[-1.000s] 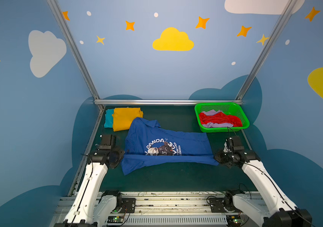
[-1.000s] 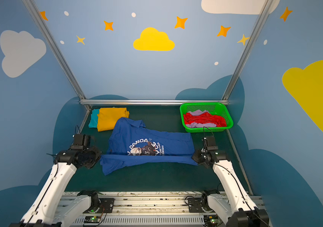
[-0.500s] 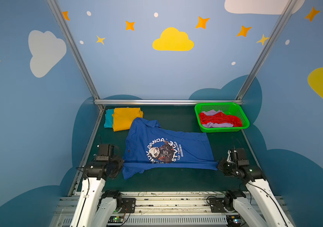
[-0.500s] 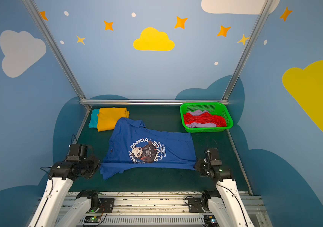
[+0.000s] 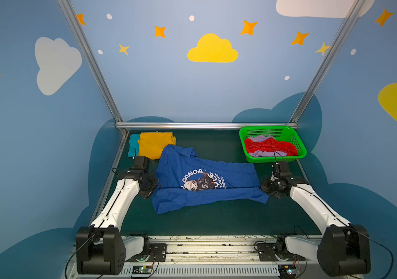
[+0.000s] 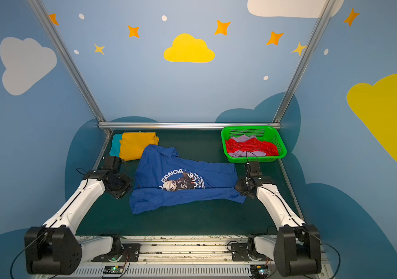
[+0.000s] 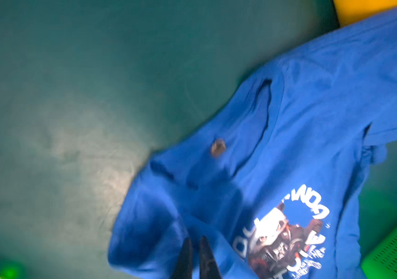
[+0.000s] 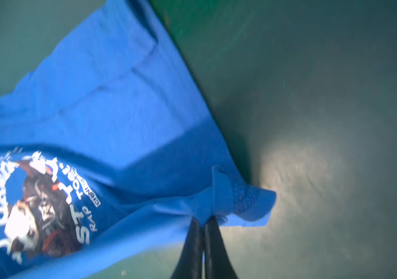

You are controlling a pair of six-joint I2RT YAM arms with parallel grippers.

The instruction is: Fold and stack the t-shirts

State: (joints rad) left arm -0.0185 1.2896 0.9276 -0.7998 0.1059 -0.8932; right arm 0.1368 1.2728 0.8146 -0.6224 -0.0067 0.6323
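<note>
At the middle of the green mat [image 5: 216,217], in both top views, the blue t-shirt [image 5: 204,183] [image 6: 183,183] lies spread out, collar toward 9 o'clock and hem side toward 3 o'clock. A fold line runs across it from one gripper to the other and hides the lower part of the panda print.

The left gripper [image 5: 154,186] [image 6: 129,186] sits at the shirt's 9 o'clock edge. In the left wrist view its tips [image 7: 193,239] stand over blue cloth [image 7: 289,145] with only a slim gap between them; that view is blurred, so I cannot tell whether cloth is pinched.

The right gripper [image 5: 263,189] [image 6: 237,187] is at the shirt's 4 o'clock corner. In the right wrist view its jaws [image 8: 203,221] are closed tight on a bunched corner of the shirt [image 8: 120,116].

At 11 o'clock on the mat a folded yellow t-shirt [image 5: 155,145] lies on a teal t-shirt [image 5: 133,145] (only a teal strip shows). At 1 o'clock the green basket [image 5: 274,159] holds a red t-shirt [image 5: 270,147] crumpled with a lilac t-shirt [image 5: 260,139].
</note>
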